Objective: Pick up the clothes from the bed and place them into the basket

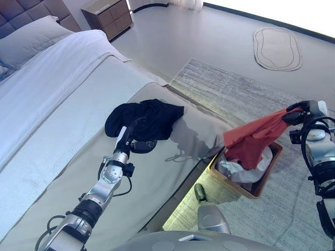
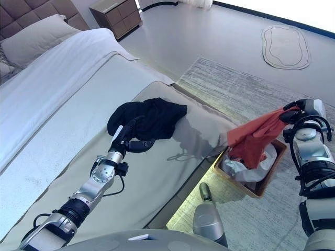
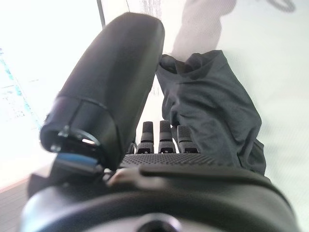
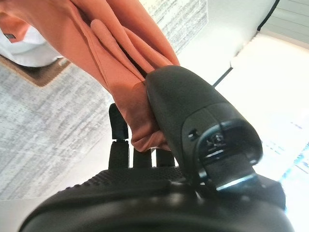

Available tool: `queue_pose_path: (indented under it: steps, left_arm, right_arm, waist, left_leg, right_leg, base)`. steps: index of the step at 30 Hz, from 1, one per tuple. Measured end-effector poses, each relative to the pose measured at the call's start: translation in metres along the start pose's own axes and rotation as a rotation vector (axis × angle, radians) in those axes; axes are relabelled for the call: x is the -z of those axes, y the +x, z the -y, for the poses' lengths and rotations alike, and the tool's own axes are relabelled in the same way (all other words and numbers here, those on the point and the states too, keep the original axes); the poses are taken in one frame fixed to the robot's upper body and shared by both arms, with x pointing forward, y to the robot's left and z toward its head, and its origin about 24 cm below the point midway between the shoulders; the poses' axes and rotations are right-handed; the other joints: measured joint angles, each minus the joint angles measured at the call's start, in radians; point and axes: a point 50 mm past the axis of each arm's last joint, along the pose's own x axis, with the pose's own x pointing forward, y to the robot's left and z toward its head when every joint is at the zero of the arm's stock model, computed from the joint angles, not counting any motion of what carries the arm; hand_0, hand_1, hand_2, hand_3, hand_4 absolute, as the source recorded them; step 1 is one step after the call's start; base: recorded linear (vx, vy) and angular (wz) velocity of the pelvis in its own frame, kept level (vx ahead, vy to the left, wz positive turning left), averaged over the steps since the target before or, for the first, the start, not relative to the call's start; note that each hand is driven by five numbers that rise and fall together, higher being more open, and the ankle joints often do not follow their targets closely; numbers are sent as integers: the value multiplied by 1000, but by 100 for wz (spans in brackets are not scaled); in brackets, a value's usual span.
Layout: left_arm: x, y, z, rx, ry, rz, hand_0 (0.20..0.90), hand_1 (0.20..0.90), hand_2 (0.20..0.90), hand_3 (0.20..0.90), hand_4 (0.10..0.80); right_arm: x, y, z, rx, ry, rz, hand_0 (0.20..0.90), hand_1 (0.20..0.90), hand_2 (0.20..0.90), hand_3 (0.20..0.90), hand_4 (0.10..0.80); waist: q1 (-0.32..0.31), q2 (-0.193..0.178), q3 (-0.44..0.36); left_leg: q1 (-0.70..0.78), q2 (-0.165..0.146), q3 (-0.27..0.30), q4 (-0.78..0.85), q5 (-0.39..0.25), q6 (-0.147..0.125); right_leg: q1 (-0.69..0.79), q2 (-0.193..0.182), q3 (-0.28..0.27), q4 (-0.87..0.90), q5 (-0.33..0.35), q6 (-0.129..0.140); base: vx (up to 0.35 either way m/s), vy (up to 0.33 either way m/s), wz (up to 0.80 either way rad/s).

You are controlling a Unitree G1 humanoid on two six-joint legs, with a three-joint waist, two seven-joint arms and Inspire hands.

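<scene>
A black garment [image 1: 144, 119] lies bunched on the grey bedcover [image 1: 63, 178]. My left hand [image 1: 135, 137] hovers above the garment's near edge, fingers straight and not gripping the cloth and thumb raised beside it; the left wrist view shows the dark cloth [image 3: 212, 106] just past the fingers. My right hand [image 1: 298, 116] is shut on a red-orange garment [image 1: 256, 137], which hangs off the bedside over the brown basket [image 1: 238, 186] on the floor. The right wrist view shows that cloth [image 4: 120, 63] pinched between thumb and fingers. White clothing [image 1: 246, 171] lies inside the basket.
The bed carries a white duvet [image 1: 47, 89] and a grey pillow [image 1: 31, 39] at the far left. A wooden nightstand [image 1: 107, 15] stands behind it. The basket sits on a grey striped rug [image 1: 235, 89]; a small oval mat [image 1: 277, 48] lies farther off.
</scene>
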Motion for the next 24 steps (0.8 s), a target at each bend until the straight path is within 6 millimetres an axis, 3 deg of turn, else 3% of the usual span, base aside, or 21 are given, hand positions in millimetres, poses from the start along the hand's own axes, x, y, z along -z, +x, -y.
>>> queue_pose_path:
  steps: [9, 19, 20, 21, 24]
  left_arm:
    - [-1, 2, 1, 4, 0, -6, 900, 900, 900, 900, 800]
    - [-1, 2, 2, 6, 1, -6, 900, 900, 900, 900, 800]
    - [-1, 2, 2, 7, 0, -6, 900, 900, 900, 900, 800]
    - [-2, 2, 2, 8, 0, -3, 900, 900, 900, 900, 800]
    - [-3, 2, 2, 15, -1, -1, 900, 900, 900, 900, 800]
  right_arm:
    - [44, -1, -17, -37, -5, -172, 300, 300, 300, 200, 100]
    - [54, -2, -16, -37, -24, -213, 300, 300, 300, 200, 100]
    - [55, -2, -17, -42, -28, -213, 352, 352, 352, 260, 160]
    - [55, -3, -19, -46, -28, -214, 900, 900, 900, 900, 800]
    - [55, -3, -22, -54, -22, -210, 900, 900, 900, 900, 800]
  waist:
    - [14, 1, 1]
    - [30, 27, 15]
    - [32, 28, 15]
    - [37, 28, 15]
    - [39, 28, 15]
  left_leg:
    - [-3, 0, -5, 0, -2, 3]
    - [-9, 0, -16, 0, 0, 0]
    - [-10, 1, -18, 0, 0, 0]
    - [-10, 1, -18, 0, 0, 0]
    - [-12, 1, -20, 0, 0, 0]
  right_leg:
    - [0, -6, -5, 0, -1, 1]
    - [0, -8, -13, 0, 0, -1]
    - [0, -8, -16, 0, 0, -1]
    - [0, -8, -17, 0, 1, -2]
    - [1, -7, -24, 0, 1, -2]
  base:
    - [-8, -15, 1]
    - [-1, -5, 2]
    - [1, -15, 5]
    - [3, -16, 6]
    - [5, -11, 4]
